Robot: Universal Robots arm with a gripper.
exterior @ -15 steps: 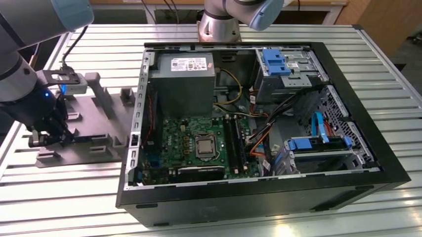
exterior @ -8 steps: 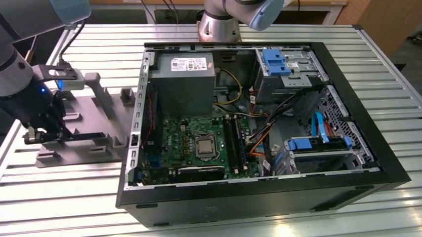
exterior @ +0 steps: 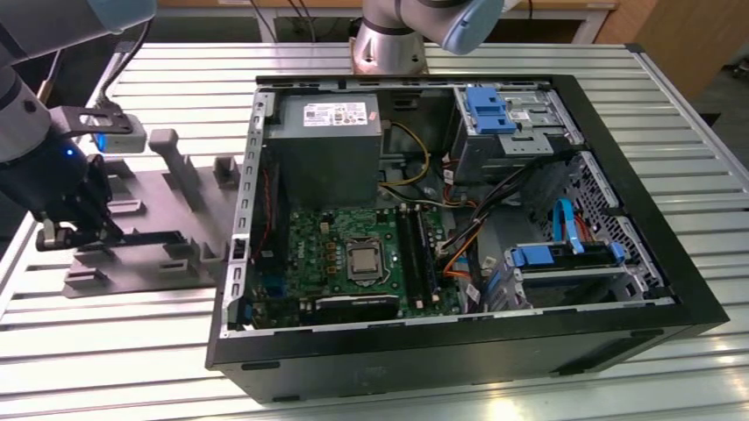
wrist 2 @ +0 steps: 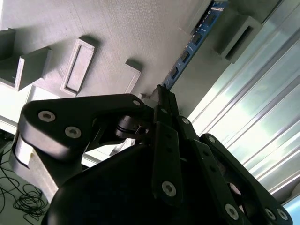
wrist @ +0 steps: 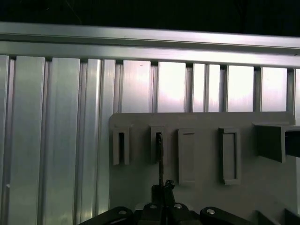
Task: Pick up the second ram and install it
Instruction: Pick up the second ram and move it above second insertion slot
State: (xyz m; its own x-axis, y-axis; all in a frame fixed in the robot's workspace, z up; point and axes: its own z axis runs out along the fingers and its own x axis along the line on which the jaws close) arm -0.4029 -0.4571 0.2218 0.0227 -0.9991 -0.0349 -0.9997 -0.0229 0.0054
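End effector (exterior: 53, 234) at the exterior view's left is clamped onto the second ram (wrist 2: 192, 44) over the grey slotted tray (exterior: 153, 197). Open PC case (exterior: 468, 351) is right beside it on the table (exterior: 117, 351).

The bench (exterior: 117, 351) is silvery with long ribbed stripes. The tray (exterior: 153, 206) is plain grey, the computer case (exterior: 468, 360) black, its motherboard (exterior: 322, 254) green. The second ram (wrist 2: 193, 42) is blue with dark chips, and the gripper (wrist 2: 160, 93) is black.

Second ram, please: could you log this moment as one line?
gripper: shut on second ram | ram: on edge just above grey tray slot
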